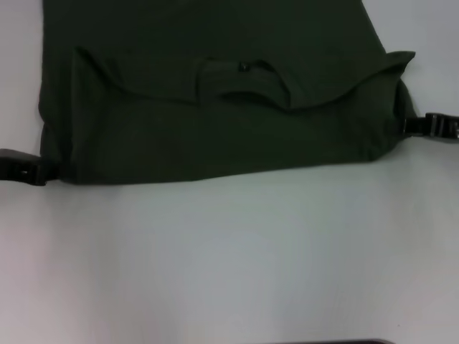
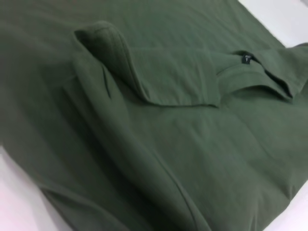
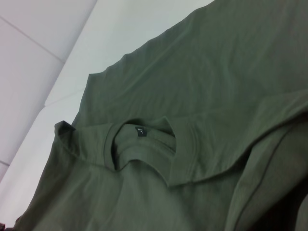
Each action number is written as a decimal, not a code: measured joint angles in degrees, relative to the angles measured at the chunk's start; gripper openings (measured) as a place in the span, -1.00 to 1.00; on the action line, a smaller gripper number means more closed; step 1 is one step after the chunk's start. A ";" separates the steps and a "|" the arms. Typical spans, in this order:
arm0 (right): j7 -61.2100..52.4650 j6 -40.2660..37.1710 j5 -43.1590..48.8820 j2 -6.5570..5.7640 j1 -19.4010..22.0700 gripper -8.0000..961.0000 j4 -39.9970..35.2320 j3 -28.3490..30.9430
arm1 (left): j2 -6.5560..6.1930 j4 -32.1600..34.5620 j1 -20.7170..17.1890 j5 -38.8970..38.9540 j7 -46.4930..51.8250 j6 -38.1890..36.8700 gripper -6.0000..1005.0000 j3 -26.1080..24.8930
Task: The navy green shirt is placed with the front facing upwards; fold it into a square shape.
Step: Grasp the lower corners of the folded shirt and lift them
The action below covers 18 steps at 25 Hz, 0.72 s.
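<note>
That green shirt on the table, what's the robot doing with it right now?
The robot is partway through folding the navy green shirt on the white table. The collar end has been folded over the body, so the collar and its neck label face up. The left claw sits at the shirt's left edge and the right claw at its right edge, at the near fold's corners.

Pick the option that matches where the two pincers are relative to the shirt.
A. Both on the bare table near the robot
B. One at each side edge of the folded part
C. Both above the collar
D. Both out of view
B. In the head view the left pincer sits at one side edge of the navy green shirt and the right pincer at the opposite edge, level with the folded-over collar section.
</note>
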State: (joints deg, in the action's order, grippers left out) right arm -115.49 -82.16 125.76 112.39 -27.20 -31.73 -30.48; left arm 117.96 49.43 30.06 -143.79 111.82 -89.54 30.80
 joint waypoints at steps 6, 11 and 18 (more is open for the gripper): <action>1.77 -3.00 0.03 0.69 2.86 -0.91 -0.01 -0.01 | 0.35 2.80 -3.32 0.22 -0.72 -4.56 -0.99 -1.47; 3.70 -7.04 0.12 1.14 5.51 -0.91 0.00 -0.01 | 0.39 3.36 -4.49 0.09 -2.46 -8.38 -0.99 -4.22; 7.16 -13.32 0.40 1.65 9.16 -0.91 -0.04 -0.02 | 0.43 3.75 -5.63 0.01 -4.82 -13.74 -0.99 -5.10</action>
State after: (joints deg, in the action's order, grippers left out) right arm -108.33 -95.48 126.15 114.04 -18.04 -31.77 -30.50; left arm 118.38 53.18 24.43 -143.78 107.00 -103.28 25.70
